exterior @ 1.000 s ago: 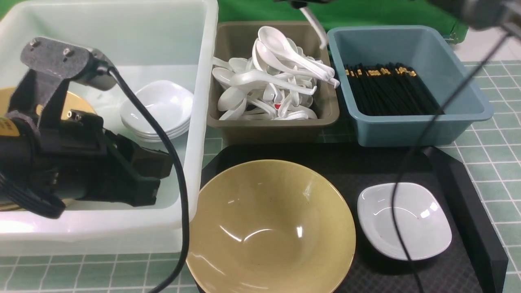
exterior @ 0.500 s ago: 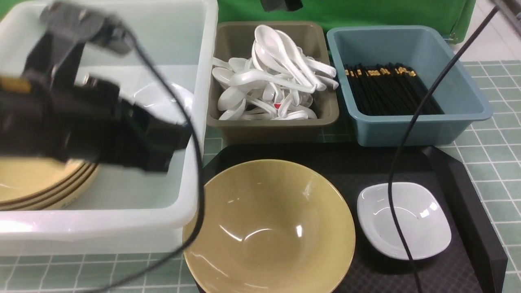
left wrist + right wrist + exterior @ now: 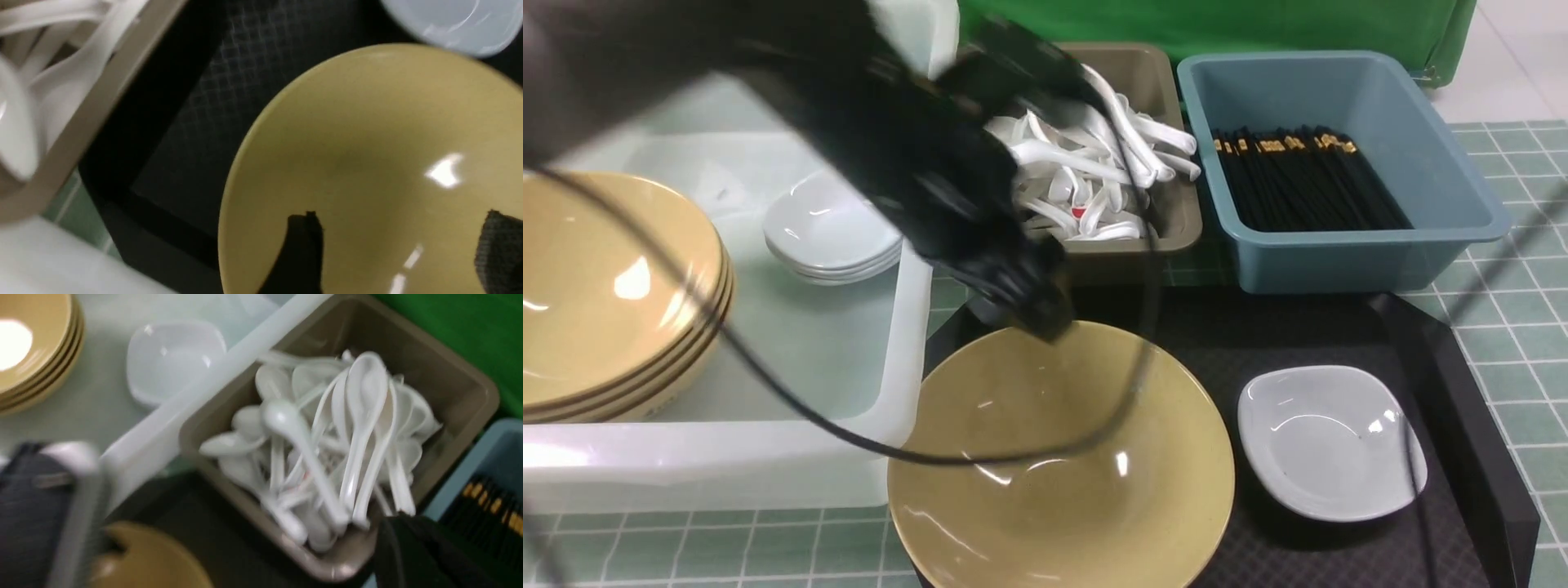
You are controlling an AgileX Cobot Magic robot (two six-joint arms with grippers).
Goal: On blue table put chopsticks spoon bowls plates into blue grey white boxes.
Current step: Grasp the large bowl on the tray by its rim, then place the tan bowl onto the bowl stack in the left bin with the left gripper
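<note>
A large yellow bowl [image 3: 1062, 457] and a small white dish [image 3: 1331, 441] sit on the black tray [image 3: 1445, 367]. My left gripper [image 3: 1036, 314] hovers over the bowl's far rim. In the left wrist view the left gripper [image 3: 402, 241] is open and empty, with the bowl [image 3: 367, 143] under both fingers. The white box [image 3: 907, 327] holds stacked yellow bowls [image 3: 605, 294] and stacked white dishes [image 3: 829, 233]. The grey box [image 3: 1168, 233] holds white spoons [image 3: 1094, 163]. The blue box [image 3: 1339, 261] holds black chopsticks [image 3: 1298, 180]. My right gripper [image 3: 408, 547] is outside the front view.
The left arm and its cable [image 3: 849, 433] cross the white box's right wall and the bowl. The tray has a raised black rim on the right. Green tiled table [image 3: 1519, 269] shows to the right of the tray.
My left arm has swung right, from inside the white box to over the yellow bowl on the tray, uncovering the bowl stack. The right arm's cable has moved right in the front view.
</note>
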